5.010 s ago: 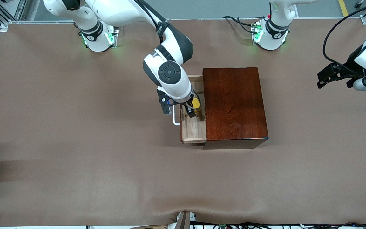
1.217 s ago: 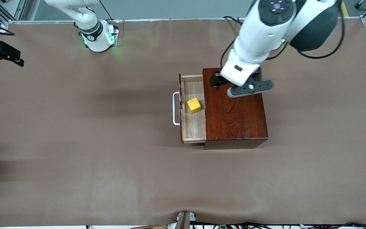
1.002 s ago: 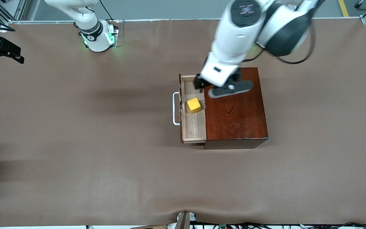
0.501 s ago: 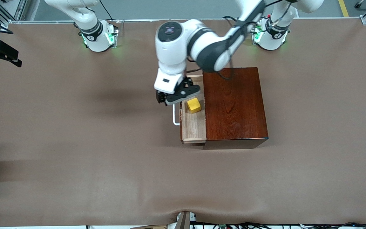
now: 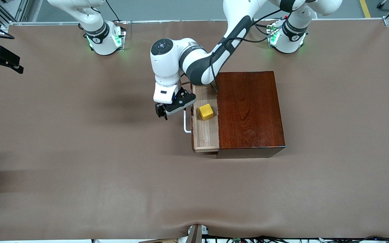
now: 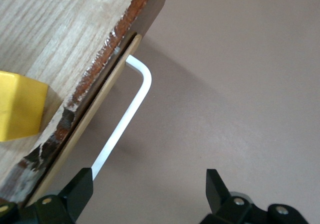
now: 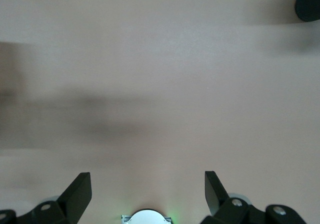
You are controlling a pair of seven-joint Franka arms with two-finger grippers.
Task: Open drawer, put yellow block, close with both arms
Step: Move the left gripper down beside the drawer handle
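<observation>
Here, the broad brown matte surface (image 5: 79,152) is carrying everything, with the two white jointed arms standing on green-lit round bases along its edge farthest from the front camera. The glossy dark reddish-brown wooden box (image 5: 248,109) is sitting near the middle of the surface, closer to the left arm's base. The light pale-wood drawer tray (image 5: 206,131) is standing partly pulled out of the box on the side facing the right arm's end of the surface, its dark front panel (image 6: 107,71) chipped along the upper edge and carrying a white U-shaped bar handle (image 5: 185,123).

The left arm (image 5: 194,62) is reaching from its base across the box's corner, and the left gripper (image 5: 164,113) is hanging just in front of the drawer, over the surface beside the handle. In the left wrist view its jaws are standing spread apart and empty, one black fingertip (image 6: 80,191) lying close to the white bar and the other out over bare brown surface; whether that fingertip is touching the bar cannot be told.

The right arm is waiting, its right gripper (image 5: 0,59) hanging at the edge of the surface at its own end, jaws released wide and grasping nothing.

The small plain yellow cube (image 5: 206,111) is resting inside the open drawer on the pale wood floor, apart from both grippers.
</observation>
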